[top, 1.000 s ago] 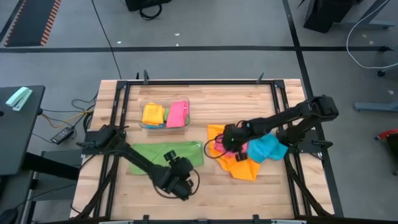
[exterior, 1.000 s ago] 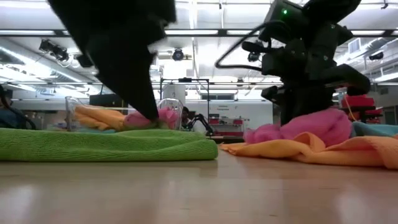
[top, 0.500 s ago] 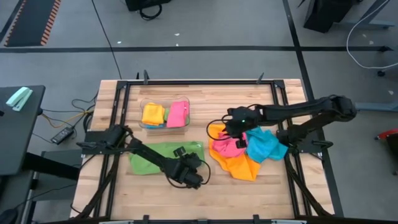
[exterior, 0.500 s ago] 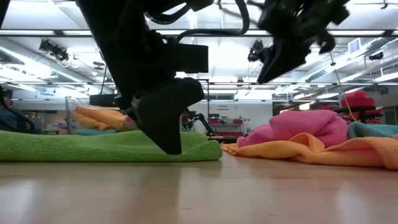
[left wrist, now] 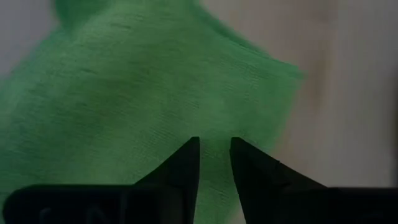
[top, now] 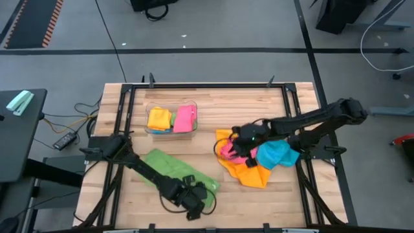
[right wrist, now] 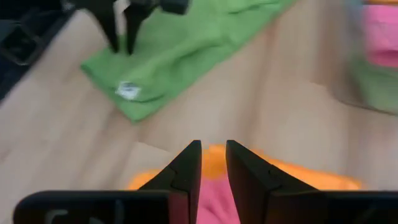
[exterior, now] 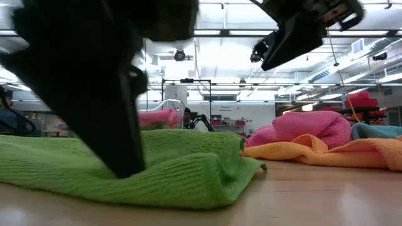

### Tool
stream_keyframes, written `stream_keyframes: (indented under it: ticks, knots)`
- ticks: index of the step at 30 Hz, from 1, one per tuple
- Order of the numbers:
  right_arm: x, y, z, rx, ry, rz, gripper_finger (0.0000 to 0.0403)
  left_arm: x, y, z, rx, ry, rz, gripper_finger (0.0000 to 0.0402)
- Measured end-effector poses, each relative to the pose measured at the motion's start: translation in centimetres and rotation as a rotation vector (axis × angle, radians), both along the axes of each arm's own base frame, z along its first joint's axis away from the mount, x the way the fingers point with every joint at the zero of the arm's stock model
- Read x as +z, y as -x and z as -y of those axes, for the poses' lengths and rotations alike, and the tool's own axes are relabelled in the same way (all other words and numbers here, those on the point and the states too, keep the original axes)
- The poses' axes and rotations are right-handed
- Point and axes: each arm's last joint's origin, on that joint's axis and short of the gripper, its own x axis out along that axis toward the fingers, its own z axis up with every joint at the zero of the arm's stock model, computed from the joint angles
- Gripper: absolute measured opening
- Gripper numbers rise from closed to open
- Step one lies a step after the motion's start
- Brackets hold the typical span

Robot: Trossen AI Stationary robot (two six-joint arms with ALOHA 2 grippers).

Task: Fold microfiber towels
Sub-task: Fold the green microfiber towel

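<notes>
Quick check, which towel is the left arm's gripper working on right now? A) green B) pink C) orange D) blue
A: the left gripper is down on the green towel at the table's front; the pink, blue and orange ones lie in the pile under the right arm.

The green towel [top: 183, 171] no longer lies straight across the tabletop [top: 272, 194]: its right end has been dragged toward the front edge, so it now runs slanted, and in the low view it bulks up much closer. The left pincer [top: 197, 200] has moved forward and right to that end, and its fingers [left wrist: 186, 163] have drawn closer together. The right pincer [top: 240, 147], lifted off the towel pile [top: 259, 158] a second ago, has swung back left over its pink towel [top: 228, 150].
</notes>
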Motion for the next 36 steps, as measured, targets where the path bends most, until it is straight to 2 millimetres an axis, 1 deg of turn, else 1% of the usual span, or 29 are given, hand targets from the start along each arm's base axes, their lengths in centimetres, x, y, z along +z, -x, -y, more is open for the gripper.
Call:
stream_keyframes:
  ticks: [6,8,10,11,15,18,20,23,25,31,34,36]
  knots:
    - [-1.9,-1.7,-4.6,0.115,-0.03,0.058,0.0095,2.5,1.6,1.9,-0.051,0.036,0.054,0.0086]
    - [-2.6,-2.1,-6.1,0.139,-0.022,0.074,0.0102,2.8,2.1,2.3,-0.062,0.029,0.057,0.0081]
    - [-3.5,-2.6,-7.2,0.134,-0.015,0.094,0.0111,2.7,2.5,2.4,-0.047,-0.013,0.059,0.0076]
    - [-3.8,-2.8,-7.6,0.13,-0.015,0.101,0.0116,2.6,2.7,2.4,-0.025,-0.038,0.055,0.0073]
    - [-5.6,-3.6,-8.6,0.113,-0.034,0.083,0.0133,1.8,2.6,2.2,0.05,-0.099,0.078,0.0063]
    - [-6.7,-4.1,-8.9,0.085,-0.061,0.068,0.0142,0.9,2.4,2.3,0.047,-0.106,0.066,0.0057]
    - [-7.4,-4.2,-9.0,0.071,-0.07,0.042,0.0146,0.5,2.3,2.5,0.03,-0.067,0.039,0.0053]
    - [-8.1,-4.5,-9.4,0.065,-0.077,0.018,0.015,-0.2,2.7,2.8,-0.006,-0.023,-0.031,0.0048]
    - [-8.4,-5.0,-10.1,0.072,-0.077,0.009,0.0152,-0.2,2.9,3.2,-0.014,0.001,-0.05,0.0045]
    - [-9.1,-6.9,-13.1,0.144,-0.054,0.014,0.0152,0.0,3.6,4.4,-0.071,0.1,-0.088,0.0039]
    - [-9.4,-8.0,-14.2,0.18,-0.037,0.022,0.0152,0.2,3.9,5.2,-0.109,0.15,-0.09,0.004]
    - [-9.4,-8.3,-14.6,0.203,-0.008,0.01,0.0152,0.7,3.9,5.6,-0.119,0.166,-0.082,0.0039]
